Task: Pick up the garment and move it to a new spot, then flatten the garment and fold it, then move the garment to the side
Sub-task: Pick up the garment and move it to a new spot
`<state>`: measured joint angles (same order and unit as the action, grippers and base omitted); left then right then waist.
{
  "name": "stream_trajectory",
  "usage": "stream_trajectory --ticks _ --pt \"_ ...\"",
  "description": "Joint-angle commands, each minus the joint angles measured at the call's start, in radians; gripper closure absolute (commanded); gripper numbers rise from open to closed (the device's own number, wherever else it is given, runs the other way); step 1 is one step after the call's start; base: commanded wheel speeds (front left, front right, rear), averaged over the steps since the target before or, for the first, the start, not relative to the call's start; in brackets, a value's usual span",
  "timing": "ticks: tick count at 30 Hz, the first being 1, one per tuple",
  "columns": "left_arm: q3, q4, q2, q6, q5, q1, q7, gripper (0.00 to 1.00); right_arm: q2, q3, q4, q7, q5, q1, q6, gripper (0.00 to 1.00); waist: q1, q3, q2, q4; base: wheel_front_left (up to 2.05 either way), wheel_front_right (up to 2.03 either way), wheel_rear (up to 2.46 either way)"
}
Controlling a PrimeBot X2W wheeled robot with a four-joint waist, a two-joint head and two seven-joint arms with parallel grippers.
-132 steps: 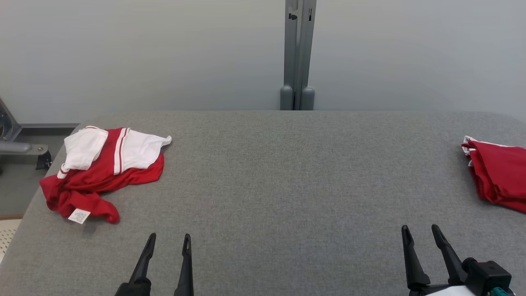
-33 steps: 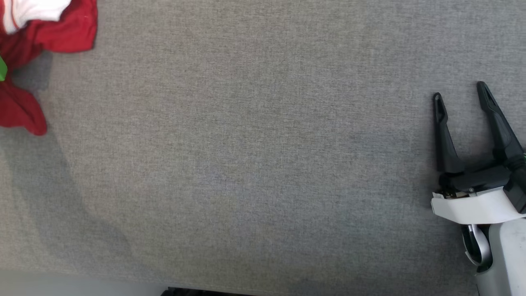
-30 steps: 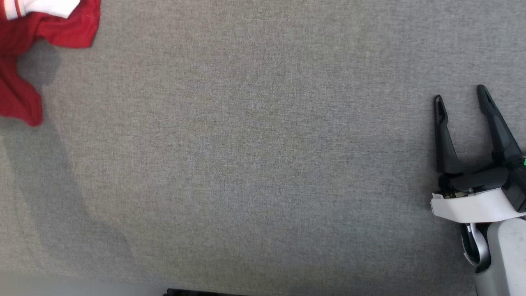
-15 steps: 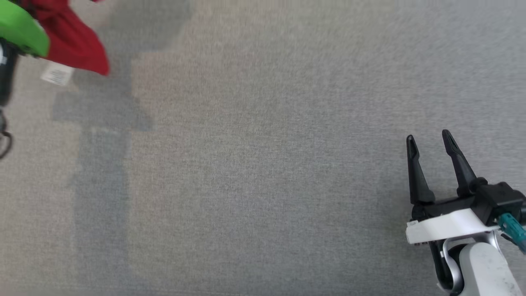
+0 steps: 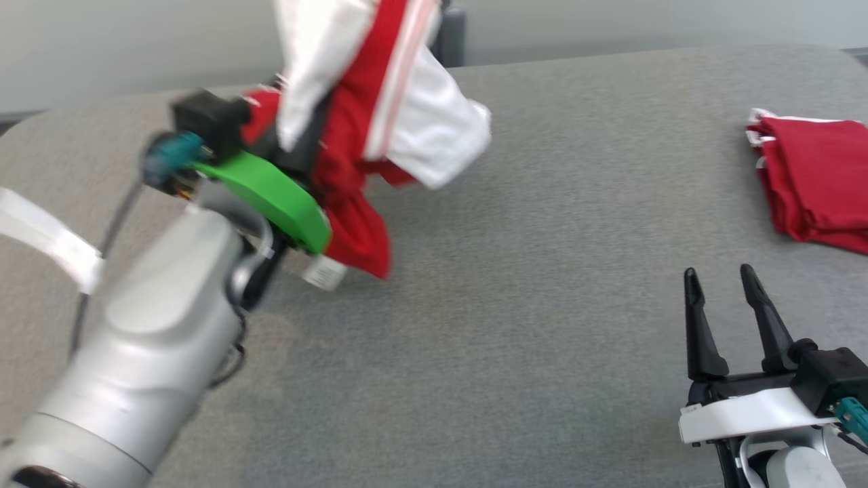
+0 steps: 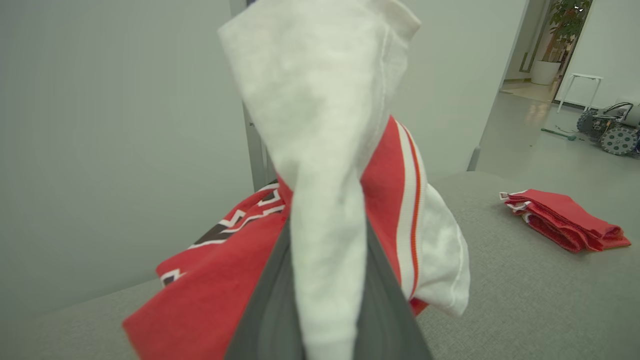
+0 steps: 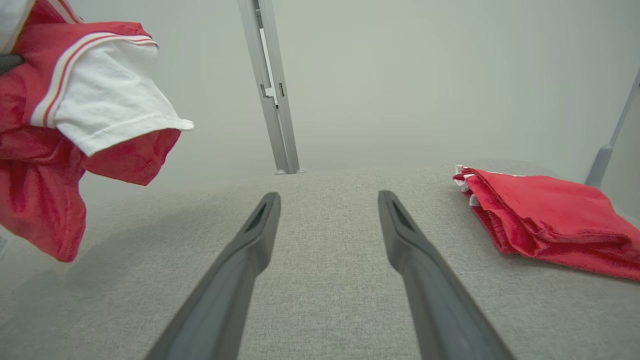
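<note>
A red and white garment [image 5: 397, 102] hangs bunched in the air above the grey table [image 5: 542, 305], left of the middle. My left gripper [image 6: 326, 250] is shut on it, its fingertips buried in the white cloth [image 6: 325, 125]. A white label dangles from the red lower fold. From the right wrist view the garment [image 7: 90, 110] hangs at the upper left, clear of the table. My right gripper [image 5: 719, 278] rests low at the near right, open with nothing between its fingers [image 7: 250, 250].
A second red garment [image 5: 814, 183] lies folded at the table's right edge [image 7: 540, 215]. A grey post [image 7: 272, 85] stands behind the table against a pale wall. Beyond the table, the left wrist view shows a wheeled machine [image 6: 612, 135] on the floor.
The head camera has tilted up. My left arm has lifted the garment off the table and carried it right, toward the middle. The right gripper stays open at the near right.
</note>
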<state>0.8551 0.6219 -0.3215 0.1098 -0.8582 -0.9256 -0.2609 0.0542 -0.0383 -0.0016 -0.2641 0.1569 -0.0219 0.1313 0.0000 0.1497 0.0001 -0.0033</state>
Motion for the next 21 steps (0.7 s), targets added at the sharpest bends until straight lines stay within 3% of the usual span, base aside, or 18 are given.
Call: stream_trajectory --ticks 1,8,12,21 --pt "0.013 -0.006 0.017 -0.010 0.012 0.033 -0.005 1.00 0.000 -0.005 -0.008 0.000 0.001 -0.018 -0.001 0.00 0.0000 -0.074 -0.0001 -0.100 0.00 0.00 0.00" --pt "0.109 0.046 0.090 -0.039 0.098 0.110 -0.005 1.00 -0.003 0.002 -0.028 0.000 0.001 0.002 -0.001 0.00 0.0000 0.007 -0.0001 -0.150 0.00 0.00 0.00" --pt "0.094 0.073 0.113 -0.048 0.149 0.134 -0.005 1.00 -0.003 0.006 -0.031 0.000 0.010 0.022 -0.001 0.00 0.0000 0.064 -0.0001 -0.159 0.00 0.00 0.00" --pt "0.061 0.139 0.162 -0.022 0.267 0.183 -0.004 1.00 -0.003 0.011 -0.023 0.000 0.001 0.058 -0.001 0.00 0.0000 0.122 -0.0001 -0.151 0.00 0.00 0.00"
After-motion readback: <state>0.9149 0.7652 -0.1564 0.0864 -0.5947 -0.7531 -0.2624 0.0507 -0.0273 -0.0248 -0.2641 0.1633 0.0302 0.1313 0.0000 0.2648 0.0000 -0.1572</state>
